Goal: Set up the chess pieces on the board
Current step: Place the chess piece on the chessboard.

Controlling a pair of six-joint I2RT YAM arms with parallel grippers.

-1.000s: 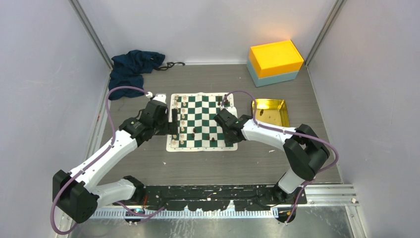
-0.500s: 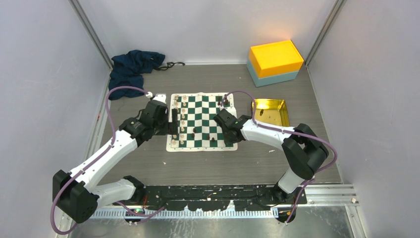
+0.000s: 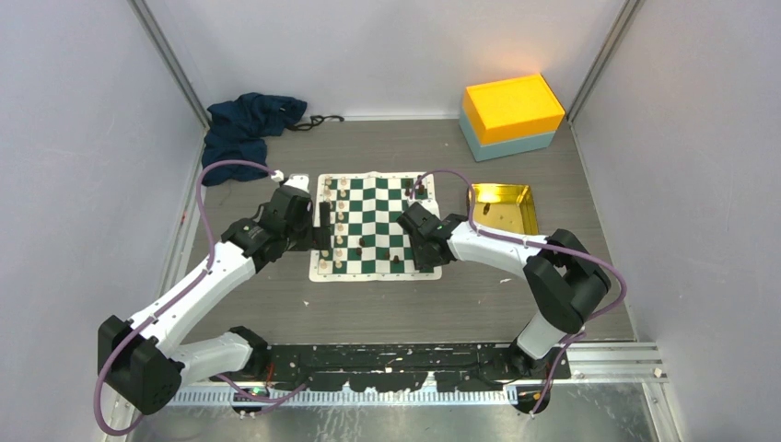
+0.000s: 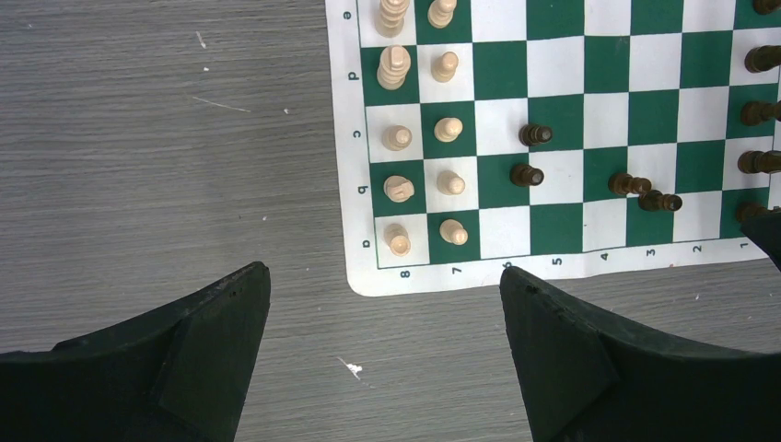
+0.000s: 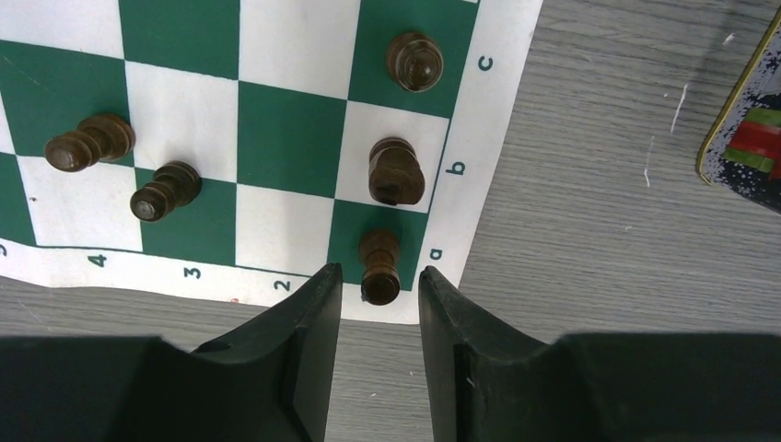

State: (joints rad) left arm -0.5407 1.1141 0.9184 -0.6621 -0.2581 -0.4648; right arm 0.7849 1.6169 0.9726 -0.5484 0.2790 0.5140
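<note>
The green and white board (image 3: 376, 226) lies mid-table. Cream pieces (image 4: 398, 138) stand in two columns along its left side. Dark pieces (image 5: 396, 170) stand along its right edge, and a few more (image 4: 535, 135) stand on middle squares. My right gripper (image 5: 379, 276) is narrowly open. Its fingers flank the top of a dark piece (image 5: 379, 262) standing on the near right corner square, with a small gap on each side. My left gripper (image 4: 384, 276) is wide open and empty, hovering over the board's left edge.
A gold tray (image 3: 502, 207) lies right of the board, and its edge shows in the right wrist view (image 5: 737, 138). An orange and teal box (image 3: 511, 115) stands at the back right. A dark blue cloth (image 3: 247, 124) is heaped at the back left.
The right arm has shifted very slightly at the board's near right corner. The left arm has not moved.
</note>
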